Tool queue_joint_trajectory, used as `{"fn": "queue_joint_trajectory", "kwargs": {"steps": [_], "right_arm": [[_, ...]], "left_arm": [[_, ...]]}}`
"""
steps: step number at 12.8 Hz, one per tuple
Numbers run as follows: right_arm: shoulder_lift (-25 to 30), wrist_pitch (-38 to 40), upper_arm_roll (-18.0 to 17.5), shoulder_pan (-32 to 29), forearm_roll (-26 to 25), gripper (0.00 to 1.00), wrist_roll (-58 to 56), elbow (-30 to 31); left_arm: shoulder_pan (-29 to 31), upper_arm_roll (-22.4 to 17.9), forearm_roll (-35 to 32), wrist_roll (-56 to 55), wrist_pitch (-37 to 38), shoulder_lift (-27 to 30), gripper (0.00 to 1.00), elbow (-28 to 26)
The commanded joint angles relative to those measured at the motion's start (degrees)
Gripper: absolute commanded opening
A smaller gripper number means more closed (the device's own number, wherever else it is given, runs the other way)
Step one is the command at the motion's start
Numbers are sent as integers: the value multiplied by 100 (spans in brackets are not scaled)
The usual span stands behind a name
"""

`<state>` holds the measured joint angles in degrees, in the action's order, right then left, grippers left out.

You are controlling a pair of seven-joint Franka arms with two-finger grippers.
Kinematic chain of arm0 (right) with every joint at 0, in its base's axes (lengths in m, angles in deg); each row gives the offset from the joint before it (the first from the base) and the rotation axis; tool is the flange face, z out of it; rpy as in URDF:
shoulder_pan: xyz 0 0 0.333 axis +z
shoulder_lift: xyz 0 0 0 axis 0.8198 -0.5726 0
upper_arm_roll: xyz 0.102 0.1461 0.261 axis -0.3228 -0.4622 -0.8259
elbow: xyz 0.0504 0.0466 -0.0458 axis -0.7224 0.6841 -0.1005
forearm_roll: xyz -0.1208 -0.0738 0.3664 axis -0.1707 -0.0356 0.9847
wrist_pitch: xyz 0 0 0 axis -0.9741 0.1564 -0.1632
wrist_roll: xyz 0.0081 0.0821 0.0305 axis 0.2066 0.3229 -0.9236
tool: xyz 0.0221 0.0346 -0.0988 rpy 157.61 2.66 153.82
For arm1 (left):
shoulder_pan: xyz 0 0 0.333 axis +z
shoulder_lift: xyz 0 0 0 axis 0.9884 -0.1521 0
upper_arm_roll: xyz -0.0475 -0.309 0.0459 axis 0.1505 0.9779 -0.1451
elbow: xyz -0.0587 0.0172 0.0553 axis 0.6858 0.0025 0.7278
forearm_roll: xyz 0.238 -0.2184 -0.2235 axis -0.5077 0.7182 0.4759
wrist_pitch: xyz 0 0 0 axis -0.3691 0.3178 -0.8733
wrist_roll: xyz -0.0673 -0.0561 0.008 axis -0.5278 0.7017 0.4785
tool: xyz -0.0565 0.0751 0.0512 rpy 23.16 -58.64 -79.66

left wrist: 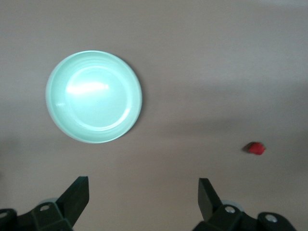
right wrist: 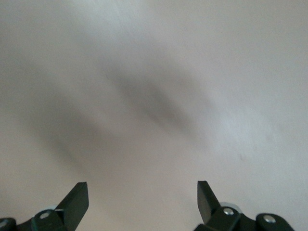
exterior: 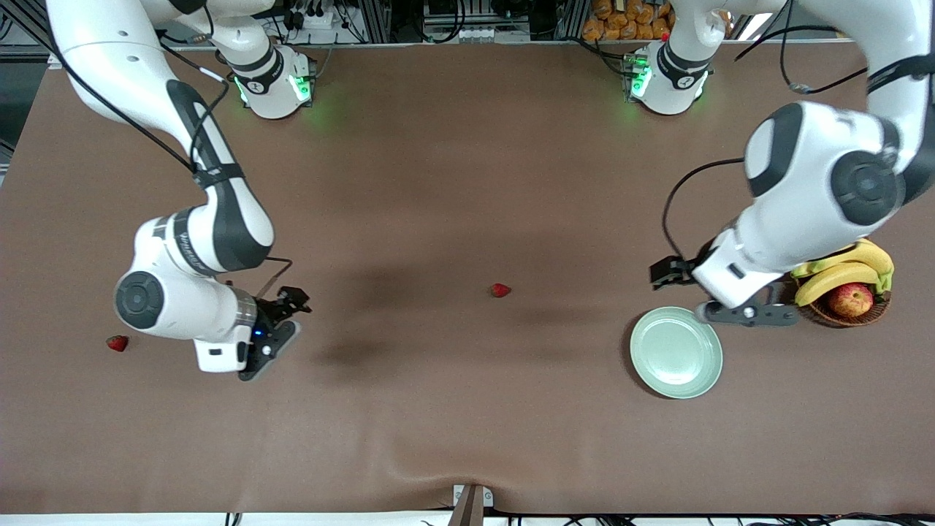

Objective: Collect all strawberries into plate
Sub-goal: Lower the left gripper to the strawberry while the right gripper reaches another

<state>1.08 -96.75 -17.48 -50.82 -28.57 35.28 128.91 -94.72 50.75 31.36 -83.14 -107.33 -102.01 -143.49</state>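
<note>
Left pincer (left wrist: 143,195) released, empty, hovering beside plate (exterior: 676,353), ready to ferry; mid-bench strawberry (exterior: 500,290) lies well off. Right pincer (right wrist: 143,195) released over bare bench (exterior: 438,183); second strawberry (exterior: 117,342) near it.

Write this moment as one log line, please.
plate: empty | strawberries: two visible, on table | left claw, right claw: open

Pale mint-green glossy plate (exterior: 676,353); two red strawberries (exterior: 500,290), one at the plate's 9 o'clock; plain brown table (exterior: 438,183); brown wicker basket (exterior: 847,315) holding yellow bananas (exterior: 847,269) and a red-yellow apple (exterior: 851,299); white arms with black joints
</note>
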Motion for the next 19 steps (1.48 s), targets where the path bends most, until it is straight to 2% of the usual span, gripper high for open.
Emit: {"fn": "queue_joint_trajectory", "kwargs": {"steps": [1, 3, 6, 8, 15, 19], "right_arm": [[362, -85, -87, -319, -420, 100, 0, 778], [274, -93, -61, -381, -1087, 100, 18, 901], [152, -137, -61, -723, -1686, 100, -8, 910], [-42, -251, -70, -698, -2082, 100, -52, 910], [-552, -911, -70, -909, -2136, 100, -52, 910], [-692, -1112, -61, -926, -2241, 100, -44, 919]], "left_arm": [[-454, -41, 50, -437, -269, -590, 100, 496], [-727, -41, 50, -665, -585, -899, 100, 620], [-973, -32, 68, -790, -876, -1180, 100, 638], [-1158, -32, 68, -798, -1104, -1399, 100, 638], [-1711, -32, 59, -1018, -2132, -2129, 100, 621], [-1896, -32, 85, -1053, -2248, -2341, 100, 603]]}}
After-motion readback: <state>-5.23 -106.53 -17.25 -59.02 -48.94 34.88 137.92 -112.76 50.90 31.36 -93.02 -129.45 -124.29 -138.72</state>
